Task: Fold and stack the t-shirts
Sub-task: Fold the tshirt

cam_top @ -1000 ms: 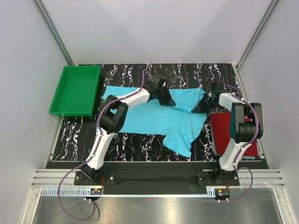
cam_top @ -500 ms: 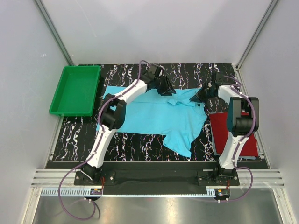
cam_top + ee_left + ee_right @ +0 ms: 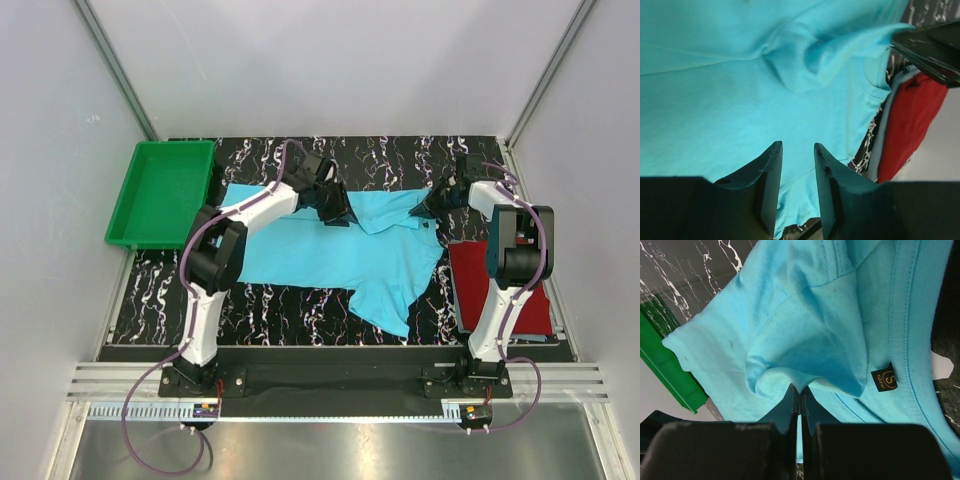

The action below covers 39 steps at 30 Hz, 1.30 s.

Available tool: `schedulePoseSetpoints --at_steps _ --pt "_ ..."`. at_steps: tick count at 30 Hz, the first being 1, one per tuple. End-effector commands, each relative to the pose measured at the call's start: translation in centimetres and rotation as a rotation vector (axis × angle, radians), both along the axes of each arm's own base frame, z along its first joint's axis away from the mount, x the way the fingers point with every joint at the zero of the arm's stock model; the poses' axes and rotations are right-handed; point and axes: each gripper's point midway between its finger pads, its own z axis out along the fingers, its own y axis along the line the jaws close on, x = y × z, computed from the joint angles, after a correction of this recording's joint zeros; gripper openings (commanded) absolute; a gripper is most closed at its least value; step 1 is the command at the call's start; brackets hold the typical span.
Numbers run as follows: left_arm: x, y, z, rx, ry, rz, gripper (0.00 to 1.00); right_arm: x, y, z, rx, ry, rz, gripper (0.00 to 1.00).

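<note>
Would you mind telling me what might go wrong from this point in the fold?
1. Only the right gripper pinches the turquoise shirt, near its collar; the left gripper is open and empty above it. A one-sided pull would likely bunch the cloth rather than fold it.
2. The red shirt lies right beside the turquoise hem, so dragging could disturb its fold.
</note>
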Motion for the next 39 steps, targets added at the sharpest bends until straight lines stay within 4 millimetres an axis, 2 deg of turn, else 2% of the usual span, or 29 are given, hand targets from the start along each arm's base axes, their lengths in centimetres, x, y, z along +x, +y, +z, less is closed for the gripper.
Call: schedulePoseSetpoints --at_steps 1,3,5,8,15,28,35,36,39 --pt "1.2 -2.1 2.0 -0.094 -0.118 -0.034 0.36 1.3 -0.3 2.4 -0.004 -0.073 0.015 0.0" --pt "1.8 -3.0 2.1 -0.104 -0.164 -0.083 0.37 1.1 -0.2 2.3 -0.004 -0.07 0.018 0.0" --pt "2.1 -3.4 0.5 -0.095 -0.162 -0.114 0.42 0.9 -0.2 2.2 -0.003 -0.066 0.02 0.0" --pt "2.8 -3.4 0.1 -0.074 -0.187 -0.111 0.48 0.8 -0.1 1.8 -0.001 -0.059 0.026 0.0" --pt "2.8 -3.8 -1.8 -0.081 -0.192 -0.132 0.51 0.7 -0.3 1.3 0.005 -0.046 0.026 0.0" --pt "2.9 -6.5 -2.9 -0.196 -0.149 -0.138 0.54 0.8 -0.3 1.2 0.02 -0.042 0.027 0.0" --pt "2.5 -7.0 -2.6 -0.227 -0.131 -0.109 0.54 0.8 -0.3 1.0 0.024 -0.036 0.026 0.0" --pt "2.5 -7.3 -1.9 -0.244 -0.143 -0.111 0.54 0.8 -0.3 0.9 0.025 -0.036 0.026 0.0" --pt "1.9 -7.3 -2.2 -0.259 -0.115 -0.09 0.49 0.9 -0.2 1.0 0.027 -0.038 0.025 0.0"
